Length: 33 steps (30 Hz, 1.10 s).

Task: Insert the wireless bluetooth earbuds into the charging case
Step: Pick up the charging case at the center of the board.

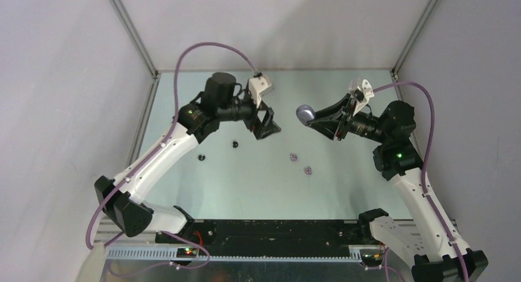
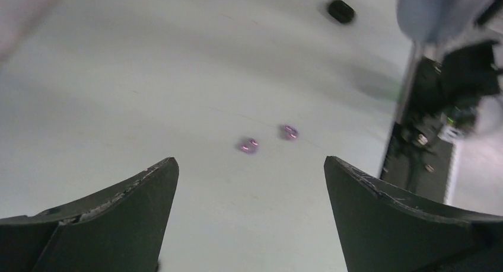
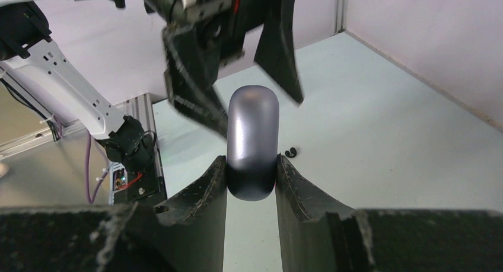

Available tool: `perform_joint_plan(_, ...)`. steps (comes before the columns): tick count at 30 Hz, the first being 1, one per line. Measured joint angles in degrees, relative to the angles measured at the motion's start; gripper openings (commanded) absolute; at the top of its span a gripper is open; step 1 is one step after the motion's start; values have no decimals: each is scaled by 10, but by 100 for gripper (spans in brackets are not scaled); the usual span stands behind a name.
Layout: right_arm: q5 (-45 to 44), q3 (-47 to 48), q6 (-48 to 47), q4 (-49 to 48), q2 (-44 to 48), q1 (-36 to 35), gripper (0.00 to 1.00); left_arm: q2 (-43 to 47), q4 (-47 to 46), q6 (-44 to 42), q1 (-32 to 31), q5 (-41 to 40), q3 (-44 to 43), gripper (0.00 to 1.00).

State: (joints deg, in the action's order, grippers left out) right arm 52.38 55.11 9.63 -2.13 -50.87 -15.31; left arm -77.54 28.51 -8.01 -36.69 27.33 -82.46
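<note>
Nothing inserted yet. R gripper point(image 1: 310, 117) is clamped on the charging case point(image 3: 253, 141), held aloft w/ lid apparently shut. Purple earbuds point(image 1: 293, 155) lie on the table point(image 1: 344, 171) near-side of the case, black earbuds point(image 1: 235, 144) further off toward the L arm. L gripper point(image 1: 267, 127) is spread wide, empty, just beside the case.

The table point(image 1: 344, 190) is a pale grey-green sheet with a dull sheen, closed in by white walls point(image 1: 61, 79) on the left, far and right sides. Four tiny earbuds lie straight on it around the middle, none of them touching. Left of centre sits the farther black earbud point(image 1: 235, 144), and the nearer black earbud point(image 1: 201, 157) lies near it, to its near left. Right of centre is the farther purple earbud point(image 1: 293, 155), with the nearer purple earbud point(image 1: 308, 169) just beside it toward the near right. The two pairs lie well apart.
</note>
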Motion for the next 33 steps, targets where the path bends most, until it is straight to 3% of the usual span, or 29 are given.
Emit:
perform_joint_plan(7, 16, -13, 29, -27, 2, 2, 19, -2, 11, -19, -23, 149, 40, 99)
perform_joint_plan(13, 55, -35, 62, -68, -14, -18, 20, 1, 12, -32, -35, 220, 40, 99)
perform_joint_plan(21, 81, -81, 126, -159, -26, -29, 19, 1, 15, -32, -36, 276, 40, 99)
perform_joint_plan(33, 69, -105, 143, -212, -41, -54, 20, -4, 17, -27, -40, 301, 40, 95)
